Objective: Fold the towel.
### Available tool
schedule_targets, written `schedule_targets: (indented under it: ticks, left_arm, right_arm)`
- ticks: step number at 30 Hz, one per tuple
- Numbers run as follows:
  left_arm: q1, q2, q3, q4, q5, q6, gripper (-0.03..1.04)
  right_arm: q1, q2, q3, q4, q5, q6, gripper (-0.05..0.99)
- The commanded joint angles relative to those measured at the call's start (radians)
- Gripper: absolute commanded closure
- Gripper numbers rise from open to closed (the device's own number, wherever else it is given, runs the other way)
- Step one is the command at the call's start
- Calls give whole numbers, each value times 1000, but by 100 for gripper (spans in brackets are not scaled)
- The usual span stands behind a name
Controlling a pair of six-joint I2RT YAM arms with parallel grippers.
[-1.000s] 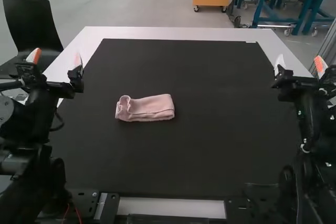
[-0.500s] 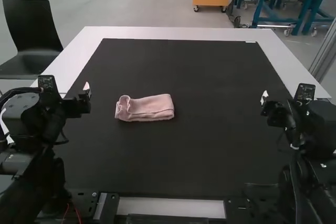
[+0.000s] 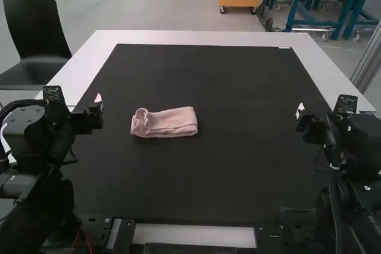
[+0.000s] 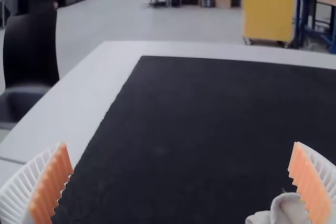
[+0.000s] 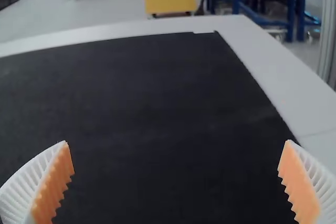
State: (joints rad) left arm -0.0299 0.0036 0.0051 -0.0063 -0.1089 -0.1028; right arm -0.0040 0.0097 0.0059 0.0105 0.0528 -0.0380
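Well, the pink towel (image 3: 165,124) lies folded on the black mat (image 3: 238,171).

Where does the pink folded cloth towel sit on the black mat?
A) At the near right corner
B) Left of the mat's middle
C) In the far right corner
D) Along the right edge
B: the pink folded cloth towel lies left of the middle of the black mat, nearer the left arm than the right.

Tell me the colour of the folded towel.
The towel is pale pink; the high view shows it best.
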Motion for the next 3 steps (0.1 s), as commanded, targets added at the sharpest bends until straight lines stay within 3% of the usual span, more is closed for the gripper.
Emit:
schedule_targets:
  ticks: [1,3]
  left_arm:
    - [8,-4,-5,9,-11,-11,4]
    - [8,-4,-5,9,-11,-11,4]
  right_arm:
    - [1,-8,-6,2,-2,-7,3]
    - [1,-8,-6,2,-2,-7,3]
